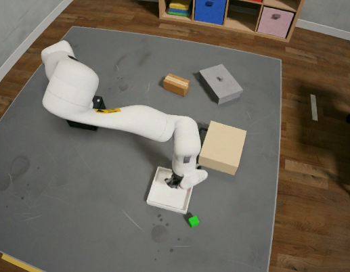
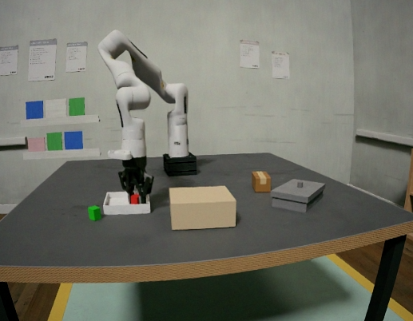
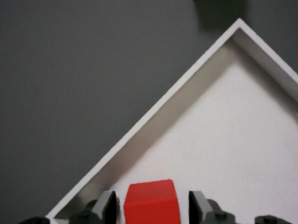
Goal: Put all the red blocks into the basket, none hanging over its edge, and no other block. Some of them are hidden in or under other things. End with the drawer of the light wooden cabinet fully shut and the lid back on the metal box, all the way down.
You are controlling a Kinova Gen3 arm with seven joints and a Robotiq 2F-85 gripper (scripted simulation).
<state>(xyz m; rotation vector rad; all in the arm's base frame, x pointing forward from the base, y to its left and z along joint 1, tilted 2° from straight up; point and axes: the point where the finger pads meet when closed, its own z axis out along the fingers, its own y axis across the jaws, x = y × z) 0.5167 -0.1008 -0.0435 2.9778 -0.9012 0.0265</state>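
A white basket (image 1: 155, 201) (image 2: 124, 208) (image 3: 165, 105) stands on the table in front of the arm. A red block (image 2: 134, 199) (image 3: 150, 202) rests on the basket floor near one wall. My gripper (image 1: 174, 181) (image 2: 136, 192) (image 3: 152, 207) reaches down into the basket and is open. Its fingers stand on either side of the red block with a gap on each side. In the top view the wrist hides the block. The light wooden cabinet (image 1: 223, 147) (image 2: 202, 208) stands beside the basket, its drawer looks shut. The metal box (image 1: 221, 83) (image 2: 297, 193) has its lid on.
A green block (image 1: 193, 221) (image 2: 94, 212) lies on the table just outside the basket. A small cardboard box (image 1: 176, 84) (image 2: 261, 181) stands near the metal box. The arm's base (image 2: 180, 164) is at the back of the table.
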